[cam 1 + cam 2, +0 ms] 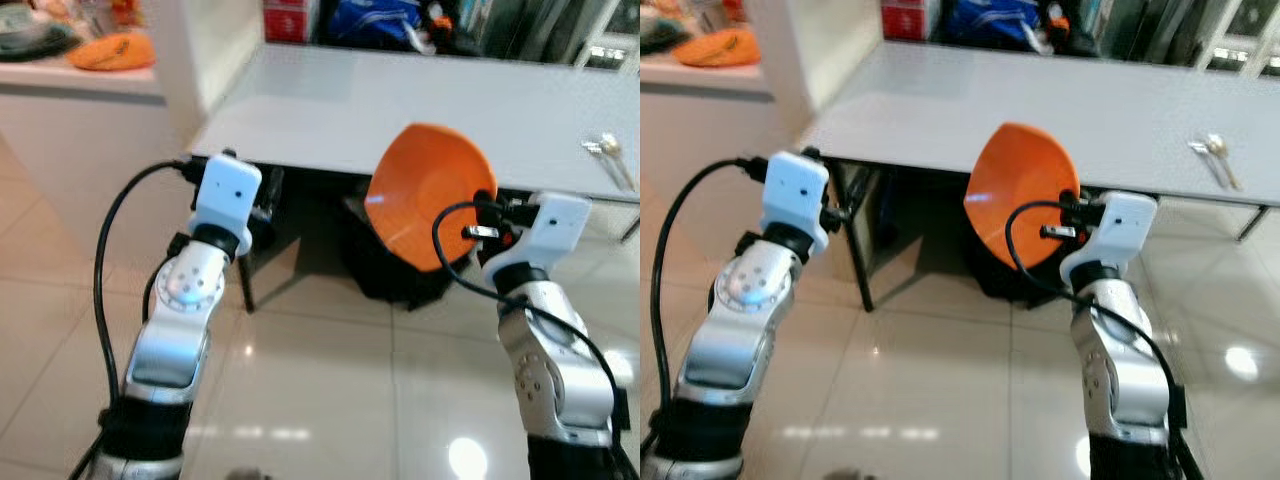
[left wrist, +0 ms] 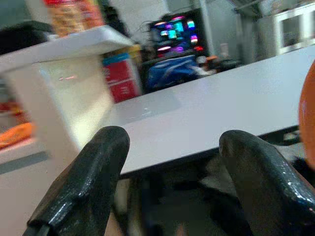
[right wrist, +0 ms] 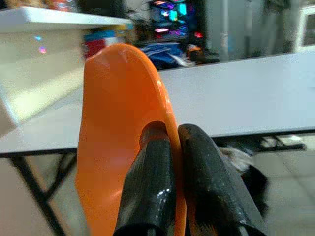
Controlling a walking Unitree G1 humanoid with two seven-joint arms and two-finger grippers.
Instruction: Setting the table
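Between right fingers (image 3: 152, 162), orange bowl (image 3: 118, 128).

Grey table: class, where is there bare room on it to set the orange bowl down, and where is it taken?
The grey table is bare from its left corner across to the cutlery by its right near edge. The right gripper pinches the orange bowl at the near edge; the left gripper hangs open.

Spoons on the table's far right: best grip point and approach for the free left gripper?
Likely the handles. The spoons lie flat near the table edge, bowls away from the robot and handles running toward that edge. Come from above, fingers straddling a handle crosswise. They sit beyond the right gripper, shut on the orange bowl, so the open left gripper must cross over.
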